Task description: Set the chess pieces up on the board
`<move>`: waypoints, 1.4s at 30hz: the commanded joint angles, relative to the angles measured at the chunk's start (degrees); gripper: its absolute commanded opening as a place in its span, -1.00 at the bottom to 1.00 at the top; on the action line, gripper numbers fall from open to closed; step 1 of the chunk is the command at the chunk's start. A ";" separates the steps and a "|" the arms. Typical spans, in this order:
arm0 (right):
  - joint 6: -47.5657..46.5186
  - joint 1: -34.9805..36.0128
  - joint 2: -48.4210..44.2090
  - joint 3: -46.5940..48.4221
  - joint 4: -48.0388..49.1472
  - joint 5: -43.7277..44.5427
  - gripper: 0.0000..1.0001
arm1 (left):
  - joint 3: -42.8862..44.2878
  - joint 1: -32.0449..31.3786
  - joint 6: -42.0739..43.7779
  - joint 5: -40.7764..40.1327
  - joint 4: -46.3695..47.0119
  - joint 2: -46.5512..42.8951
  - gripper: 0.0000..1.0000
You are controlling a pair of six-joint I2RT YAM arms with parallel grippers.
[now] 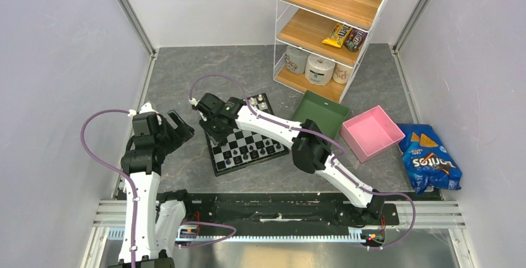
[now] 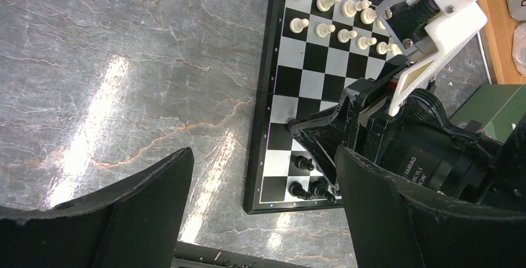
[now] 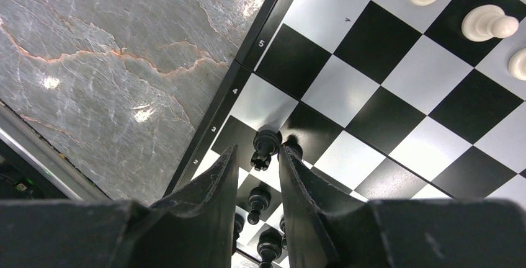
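Note:
The board (image 1: pixel 216 162) lies mid-table, black-and-white chequered with a dark border. Cream-white pieces (image 2: pixel 322 29) stand in two rows at its far end. Black pieces (image 2: pixel 304 164) stand at the near end. My right gripper (image 3: pixel 258 153) hangs low over the board's left edge near row 3. Its fingers stand a little apart, either side of a black rook-like piece (image 3: pixel 263 150) that stands on the board, with slim gaps showing. More black pieces (image 3: pixel 257 201) show below the fingers. My left gripper (image 2: pixel 263 206) is wide open over bare table, left of the board's near corner.
A green tray (image 1: pixel 321 114) and a pink tray (image 1: pixel 372 133) sit right of the board. A blue chip bag (image 1: pixel 430 164) lies at the far right. A wire shelf (image 1: pixel 329 26) with rolls and snacks stands behind. The right arm crosses over the board.

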 commanded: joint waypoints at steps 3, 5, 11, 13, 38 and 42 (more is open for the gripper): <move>-1.00 -0.19 0.50 2.97 -0.55 -0.43 -0.30 | 0.08 -0.05 -1.14 -0.82 2.00 -0.16 0.82; -1.01 -0.19 0.51 2.99 -0.60 -0.64 -0.32 | 0.08 -0.07 -1.13 -0.78 2.02 -0.05 0.82; -1.05 -0.19 0.54 2.83 -0.68 -1.30 -0.40 | 0.12 -0.05 -1.16 -0.69 2.00 0.07 0.82; -1.00 -0.19 0.68 2.82 -0.82 -1.44 -0.40 | 0.07 -0.10 -1.12 -0.74 2.00 0.04 0.82; -1.03 -0.19 1.65 3.37 -1.19 -1.40 -0.46 | 0.10 -0.05 -1.19 -0.43 2.02 0.21 0.82; -1.02 -0.19 1.47 3.21 -1.28 -1.34 -0.55 | 0.10 -0.08 -1.14 -0.56 2.04 0.23 0.82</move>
